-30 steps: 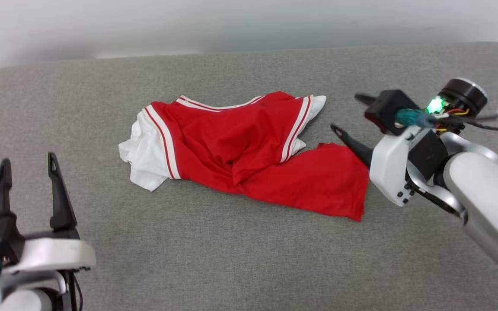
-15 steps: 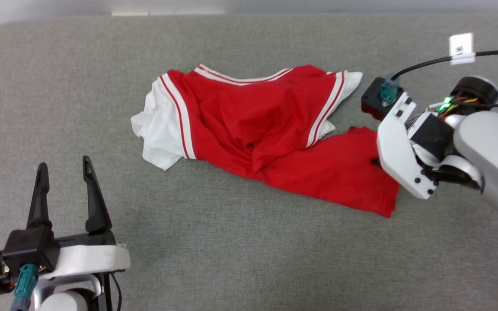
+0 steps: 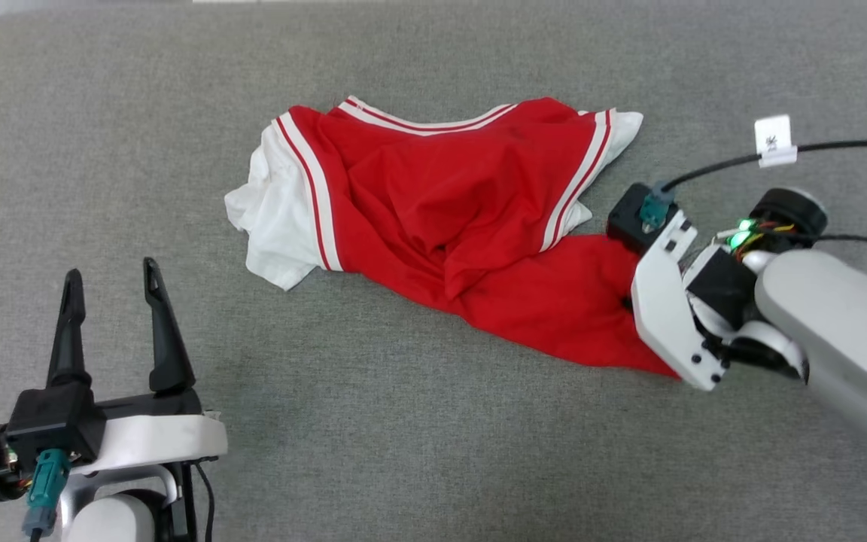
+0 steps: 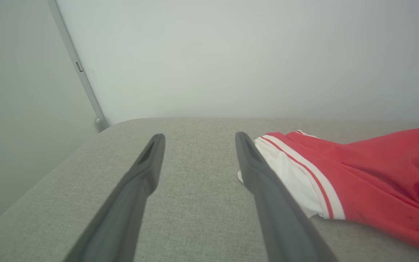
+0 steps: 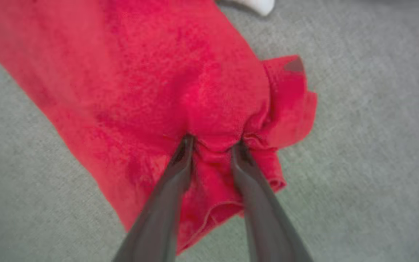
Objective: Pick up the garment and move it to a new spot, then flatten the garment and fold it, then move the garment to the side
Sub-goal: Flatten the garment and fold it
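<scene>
Garment [image 3: 433, 218] red, white sleeves, red-white striped trim; surface [image 3: 403, 436] grey; claw fingers [image 5: 166, 203] dark.

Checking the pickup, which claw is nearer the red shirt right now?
Right. The right claw presses into the shirt's red hem, bunching fabric between its fingers. The left claw hangs open, apart from the white sleeve.

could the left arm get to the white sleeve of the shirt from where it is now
Probably yes. The left end effector is open above bare grey cushion, and the garment's white sleeve lies just ahead and to its right with nothing between them.
</scene>
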